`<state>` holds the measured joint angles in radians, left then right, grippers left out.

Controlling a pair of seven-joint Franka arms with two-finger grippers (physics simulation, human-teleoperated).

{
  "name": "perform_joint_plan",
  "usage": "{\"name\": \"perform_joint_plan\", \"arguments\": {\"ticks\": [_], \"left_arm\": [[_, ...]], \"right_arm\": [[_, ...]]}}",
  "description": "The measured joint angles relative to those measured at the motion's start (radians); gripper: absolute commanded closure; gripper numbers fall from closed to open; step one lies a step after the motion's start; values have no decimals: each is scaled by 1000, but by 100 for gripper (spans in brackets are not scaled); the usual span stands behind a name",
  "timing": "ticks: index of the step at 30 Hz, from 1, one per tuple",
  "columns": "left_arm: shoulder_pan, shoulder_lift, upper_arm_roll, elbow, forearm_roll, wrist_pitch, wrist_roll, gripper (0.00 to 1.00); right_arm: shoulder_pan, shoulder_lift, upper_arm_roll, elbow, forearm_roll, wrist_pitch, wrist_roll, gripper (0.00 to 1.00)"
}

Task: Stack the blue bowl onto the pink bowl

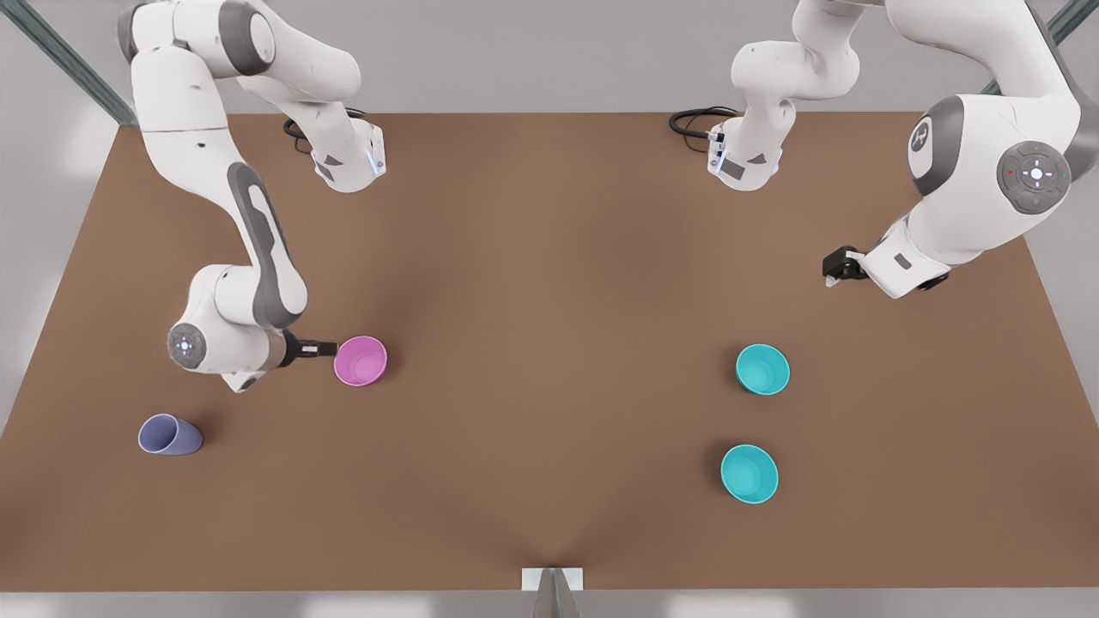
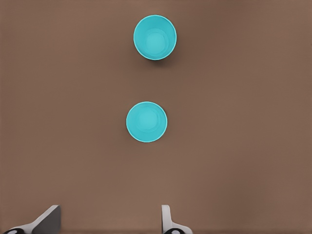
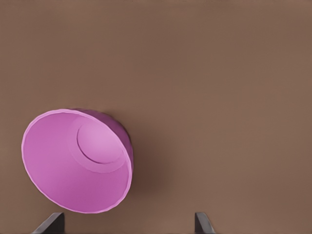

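Your bench (image 1: 549,283) was a plain brown top with both arms reaching in from the far edge. The arm on the front view's right carried your left hand (image 1: 837,268), which hung high over the bench, well apart from everything, with the two teal bowls below it. In its wrist view the fingertips (image 2: 48,219) were spread wide and held nothing.

Your right hand (image 1: 329,348) sat low on the front view's left, just beside the pink bowl (image 1: 361,360). Its fingers (image 3: 202,223) were spread too, gripping nothing, with the pink bowl (image 3: 78,161) close in front, open side up.

The two teal bowls stood upright on the front view's right, near each other but not touching. You can't really tell which one is the blue bowl, since they're look-alikes: one (image 1: 762,369) was farther back, the other teal bowl (image 1: 749,474) nearer the front edge. Neither was on the pink one.

A lavender cup (image 1: 169,435) stood upright at the front view's lower left, by itself.
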<state>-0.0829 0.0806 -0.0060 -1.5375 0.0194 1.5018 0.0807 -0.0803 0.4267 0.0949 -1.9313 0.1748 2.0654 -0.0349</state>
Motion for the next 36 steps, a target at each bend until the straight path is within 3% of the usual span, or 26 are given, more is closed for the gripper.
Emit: {"name": "perform_joint_plan", "arguments": {"ticks": [11, 12, 14, 15, 16, 24, 27, 33, 36], "left_arm": [[0, 3, 0, 0, 0, 0, 0, 0], [0, 3, 0, 0, 0, 0, 0, 0], [0, 3, 0, 0, 0, -1, 0, 0], [0, 3, 0, 0, 0, -1, 0, 0], [0, 3, 0, 0, 0, -1, 1, 0], [0, 3, 0, 0, 1, -2, 1, 0], [0, 4, 0, 0, 1, -2, 1, 0], [0, 6, 0, 0, 0, -2, 1, 0], [0, 8, 0, -1, 0, -2, 1, 0]], "right_arm": [[43, 119, 2, -17, 41, 208, 17, 0], [44, 125, 2, -14, 43, 216, 17, 14], [44, 131, 2, -12, 49, 228, 16, 59], [44, 134, 2, -10, 54, 233, 12, 76], [43, 135, 2, -8, 64, 236, 5, 79], [39, 120, 2, 53, 65, 207, -17, 79], [59, 118, 43, 131, 109, 177, -13, 79], [400, 302, 54, 451, 227, 221, 84, 79], [583, 381, 20, 528, 239, 298, 186, 79]]}}
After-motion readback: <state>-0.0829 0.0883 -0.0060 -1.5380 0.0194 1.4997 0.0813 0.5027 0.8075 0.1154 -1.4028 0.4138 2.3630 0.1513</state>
